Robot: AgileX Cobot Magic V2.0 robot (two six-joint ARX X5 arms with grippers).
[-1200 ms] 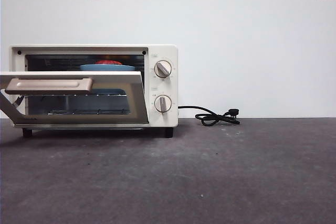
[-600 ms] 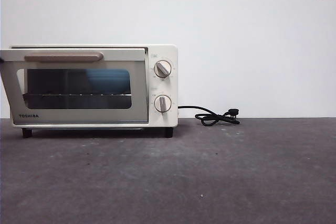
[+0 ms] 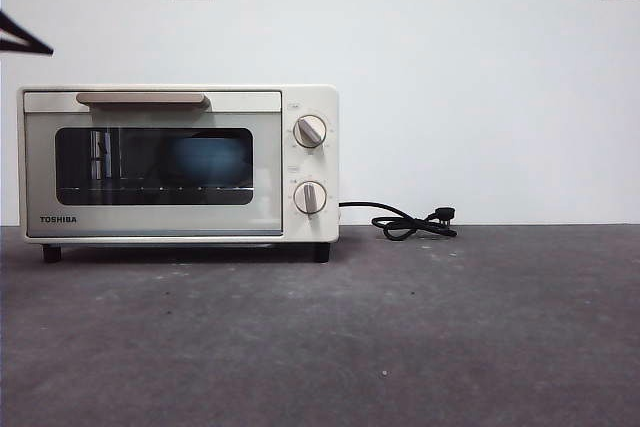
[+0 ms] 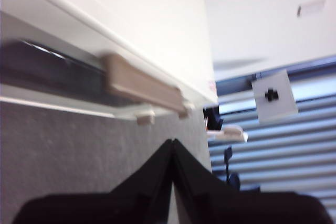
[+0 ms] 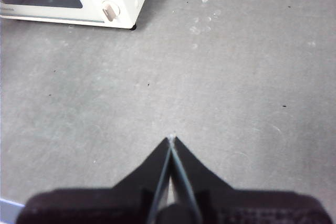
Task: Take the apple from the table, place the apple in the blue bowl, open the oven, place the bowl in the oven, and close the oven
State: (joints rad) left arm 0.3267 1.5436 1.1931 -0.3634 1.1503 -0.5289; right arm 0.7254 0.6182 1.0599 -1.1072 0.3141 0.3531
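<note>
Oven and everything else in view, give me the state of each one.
oven: door shut, handle up top
blue bowl: inside the oven, seen through the glass
cord: unplugged, lying coiled on the table
left hand: shut, empty, near the oven handle
right hand: shut, empty, above bare table

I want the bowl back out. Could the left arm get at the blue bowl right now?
Probably not directly: the blue bowl sits behind the oven's shut door. The left claw, shut, is near the handle, so it could likely open it first.
</note>
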